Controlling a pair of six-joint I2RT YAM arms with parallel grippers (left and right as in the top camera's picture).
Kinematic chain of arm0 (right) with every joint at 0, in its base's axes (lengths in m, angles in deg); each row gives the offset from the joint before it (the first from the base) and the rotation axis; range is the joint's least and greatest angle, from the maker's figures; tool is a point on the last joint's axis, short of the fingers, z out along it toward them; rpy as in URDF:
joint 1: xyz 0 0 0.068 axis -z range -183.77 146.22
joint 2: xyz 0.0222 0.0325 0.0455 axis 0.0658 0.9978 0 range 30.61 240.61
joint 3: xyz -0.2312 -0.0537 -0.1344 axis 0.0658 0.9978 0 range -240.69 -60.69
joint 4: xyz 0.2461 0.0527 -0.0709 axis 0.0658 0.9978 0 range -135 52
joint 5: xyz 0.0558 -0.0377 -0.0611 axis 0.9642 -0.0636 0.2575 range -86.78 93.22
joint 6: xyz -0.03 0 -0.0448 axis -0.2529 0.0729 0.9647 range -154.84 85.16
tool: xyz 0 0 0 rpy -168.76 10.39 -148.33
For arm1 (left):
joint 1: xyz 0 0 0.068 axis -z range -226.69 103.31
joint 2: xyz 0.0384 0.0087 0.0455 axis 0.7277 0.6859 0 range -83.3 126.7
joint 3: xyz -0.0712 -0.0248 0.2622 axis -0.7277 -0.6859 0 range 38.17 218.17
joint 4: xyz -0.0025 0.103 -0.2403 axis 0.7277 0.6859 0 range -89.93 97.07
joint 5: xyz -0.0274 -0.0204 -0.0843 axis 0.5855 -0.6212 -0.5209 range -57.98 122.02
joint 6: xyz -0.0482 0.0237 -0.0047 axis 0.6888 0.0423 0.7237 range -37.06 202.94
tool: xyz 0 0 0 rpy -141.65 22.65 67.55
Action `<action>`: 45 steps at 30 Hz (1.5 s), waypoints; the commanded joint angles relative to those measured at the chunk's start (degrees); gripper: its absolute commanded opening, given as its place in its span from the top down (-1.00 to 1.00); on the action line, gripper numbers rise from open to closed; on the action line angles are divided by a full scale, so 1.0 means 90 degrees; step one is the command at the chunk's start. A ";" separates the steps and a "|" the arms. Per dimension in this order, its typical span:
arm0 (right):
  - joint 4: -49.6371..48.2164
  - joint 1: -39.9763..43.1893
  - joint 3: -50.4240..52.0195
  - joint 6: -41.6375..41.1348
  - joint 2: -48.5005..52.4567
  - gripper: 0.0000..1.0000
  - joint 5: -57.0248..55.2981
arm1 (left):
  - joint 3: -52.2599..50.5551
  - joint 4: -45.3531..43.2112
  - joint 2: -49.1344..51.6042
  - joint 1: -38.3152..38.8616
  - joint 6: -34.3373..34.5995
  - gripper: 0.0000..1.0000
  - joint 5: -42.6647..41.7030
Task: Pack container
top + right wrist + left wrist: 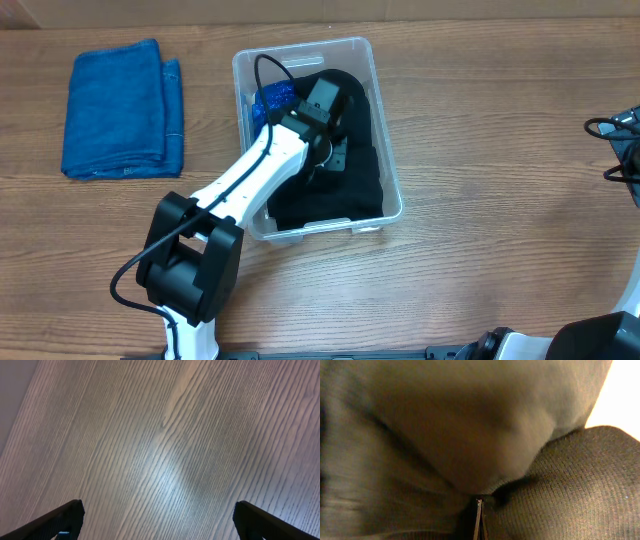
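Black on black, the left pincer point(335, 152) pinches a bunched fold of the black cloth point(345, 198), tips pressed together, inside the container point(392, 170), which sits mid-way along the table point(480, 130) with something blue point(272, 100) in its far-left corner. Well apart to the left lies a folded blue towel point(122, 110); the right pincer point(159, 505) hangs spread above bare table, touching nothing.

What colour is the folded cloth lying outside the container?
Blue; the cloth shows best in the overhead view.
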State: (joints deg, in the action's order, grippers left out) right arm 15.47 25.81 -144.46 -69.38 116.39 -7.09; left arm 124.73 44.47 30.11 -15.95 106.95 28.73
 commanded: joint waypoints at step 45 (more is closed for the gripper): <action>-0.0039 0.0019 0.0032 -0.0051 0.0002 -1.00 0.0012 | 0.0838 -0.0090 0.0899 0.0636 -0.0270 0.92 -0.0755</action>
State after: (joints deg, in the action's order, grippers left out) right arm 15.47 25.81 -144.46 -69.38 116.39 -7.07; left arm 132.51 44.32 36.33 -11.49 104.02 23.60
